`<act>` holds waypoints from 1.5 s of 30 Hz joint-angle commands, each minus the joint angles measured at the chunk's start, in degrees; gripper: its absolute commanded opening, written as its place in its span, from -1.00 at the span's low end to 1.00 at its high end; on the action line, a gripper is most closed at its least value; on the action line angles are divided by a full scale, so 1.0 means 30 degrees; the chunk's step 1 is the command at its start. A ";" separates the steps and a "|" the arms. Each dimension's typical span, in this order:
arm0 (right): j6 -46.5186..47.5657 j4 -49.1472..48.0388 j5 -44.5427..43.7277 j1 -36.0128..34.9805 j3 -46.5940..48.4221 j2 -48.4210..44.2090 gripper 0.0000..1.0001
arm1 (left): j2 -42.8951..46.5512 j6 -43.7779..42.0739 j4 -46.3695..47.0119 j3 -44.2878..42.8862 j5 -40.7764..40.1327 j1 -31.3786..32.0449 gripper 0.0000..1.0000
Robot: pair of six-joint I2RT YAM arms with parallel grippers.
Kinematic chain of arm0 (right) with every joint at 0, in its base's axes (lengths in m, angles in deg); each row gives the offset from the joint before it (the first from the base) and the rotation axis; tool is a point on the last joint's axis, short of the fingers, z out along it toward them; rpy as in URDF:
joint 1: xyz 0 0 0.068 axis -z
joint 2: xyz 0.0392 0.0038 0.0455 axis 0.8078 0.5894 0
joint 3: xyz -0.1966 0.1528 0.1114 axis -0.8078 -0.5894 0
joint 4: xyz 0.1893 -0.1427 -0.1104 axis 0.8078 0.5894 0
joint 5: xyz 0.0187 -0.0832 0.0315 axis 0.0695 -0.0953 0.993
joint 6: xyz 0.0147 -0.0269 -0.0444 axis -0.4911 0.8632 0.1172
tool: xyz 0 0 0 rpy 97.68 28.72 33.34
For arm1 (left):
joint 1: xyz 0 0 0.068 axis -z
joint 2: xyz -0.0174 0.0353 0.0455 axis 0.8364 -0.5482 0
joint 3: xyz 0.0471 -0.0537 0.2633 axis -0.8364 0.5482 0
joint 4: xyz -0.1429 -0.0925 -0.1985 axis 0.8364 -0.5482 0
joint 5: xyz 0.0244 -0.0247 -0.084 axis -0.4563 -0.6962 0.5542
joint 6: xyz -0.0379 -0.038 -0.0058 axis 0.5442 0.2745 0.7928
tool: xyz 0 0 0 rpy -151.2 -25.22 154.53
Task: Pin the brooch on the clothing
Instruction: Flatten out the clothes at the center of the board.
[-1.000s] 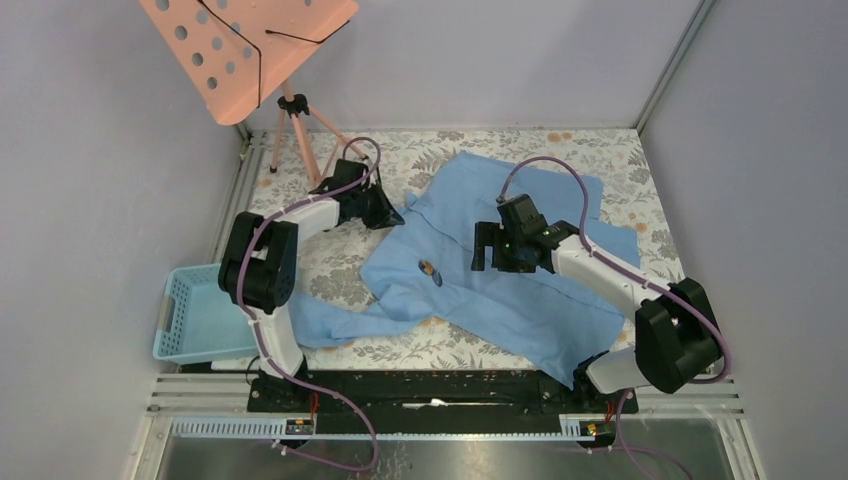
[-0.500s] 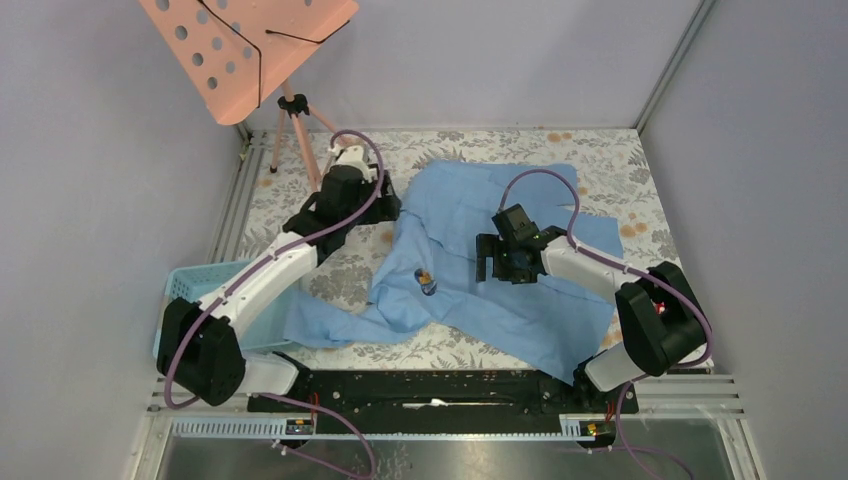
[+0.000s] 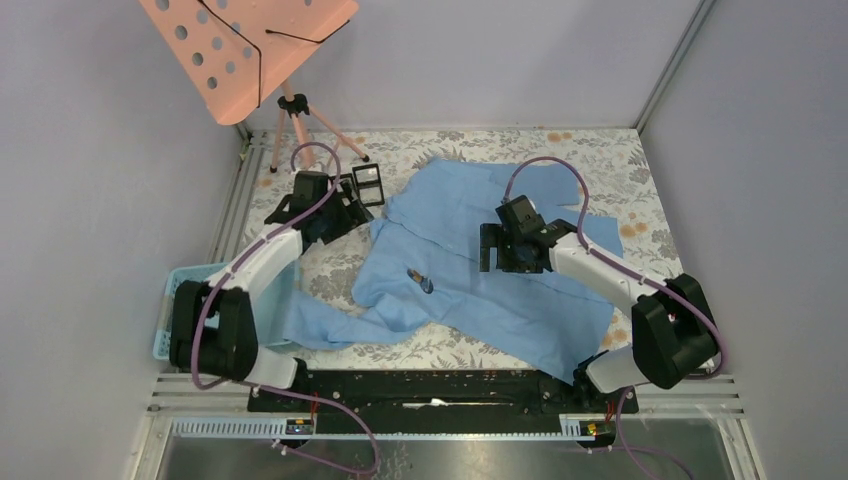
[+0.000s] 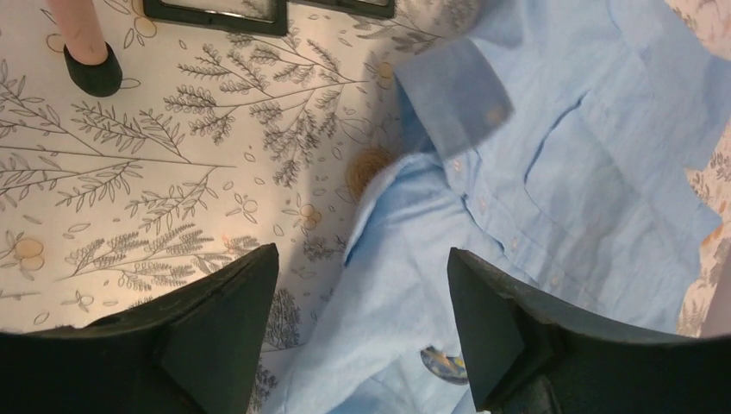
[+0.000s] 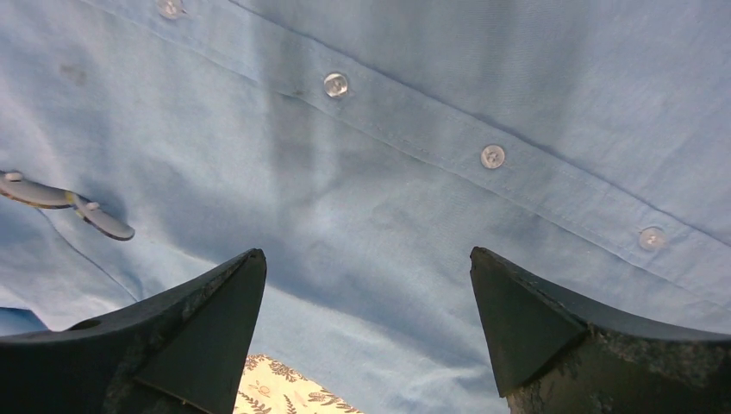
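The clothing (image 3: 480, 250), a light blue button-up shirt, lies spread across the flowered table. The brooch (image 3: 420, 281), small, dark and oval, rests on its left front. It also shows low in the left wrist view as the brooch (image 4: 444, 364) and at the left edge of the right wrist view as the brooch (image 5: 69, 203). My left gripper (image 3: 337, 220) stands open above the table beside the collar (image 4: 452, 95), holding nothing (image 4: 363, 250). My right gripper (image 3: 500, 258) hovers open over the button placket (image 5: 491, 156), with nothing between its fingers (image 5: 365, 252).
A pink music stand (image 3: 245, 50) on a tripod (image 3: 295, 120) stands at the back left. Two small black-framed pieces (image 3: 368, 185) lie near the collar. A light blue basket (image 3: 185, 300) sits at the left edge. Walls close in on three sides.
My left gripper has opened, let go of the shirt near the collar and pulled back to the left. The shirt's left side has settled further left. The right arm has barely moved.
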 commanded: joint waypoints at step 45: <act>-0.0915 0.0983 -0.7034 -0.0154 -0.2778 -0.8655 0.94 | -0.9888 -0.4260 -0.0881 -0.5349 -1.0344 1.1304 -0.93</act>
